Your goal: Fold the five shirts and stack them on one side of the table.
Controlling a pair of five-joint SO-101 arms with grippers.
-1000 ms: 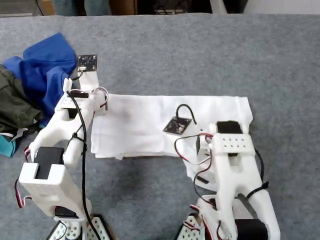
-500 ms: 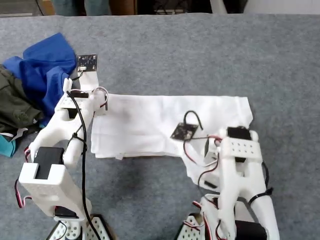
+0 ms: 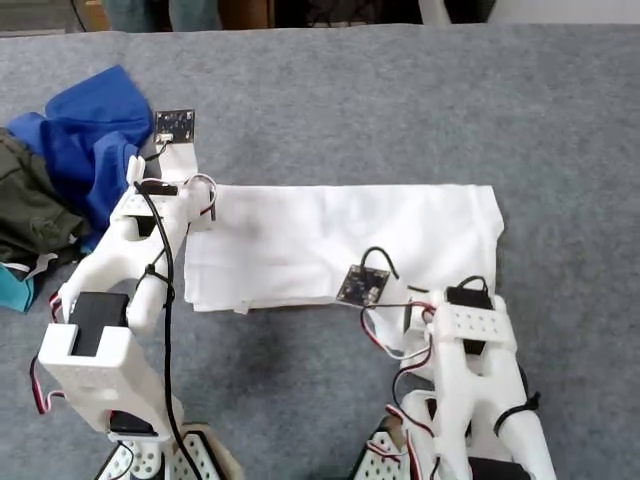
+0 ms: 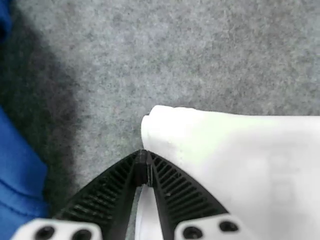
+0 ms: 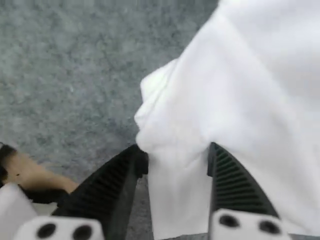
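A white shirt [image 3: 300, 245] lies partly folded as a long rectangle across the middle of the grey table [image 3: 400, 110]. My left arm [image 3: 150, 215] stands at the shirt's left end. The left gripper [image 4: 143, 167] is shut on the white shirt [image 4: 225, 160] at its corner, with cloth pinched between the black jaws. My right arm [image 3: 470, 320] stands at the shirt's near right edge. The right gripper [image 5: 176, 150] is open, with a bunched edge of the white shirt [image 5: 240, 90] lying between its fingers.
A pile of unfolded shirts sits at the table's left edge: a blue one [image 3: 90, 130], a dark green one [image 3: 25, 210] and a teal one [image 3: 10, 290]. Bare grey table stretches across the far side and to the right of the white shirt.
My right arm has lowered toward the table. The flap of white shirt that hung out at the near right is now under that arm. The left arm has kept still.
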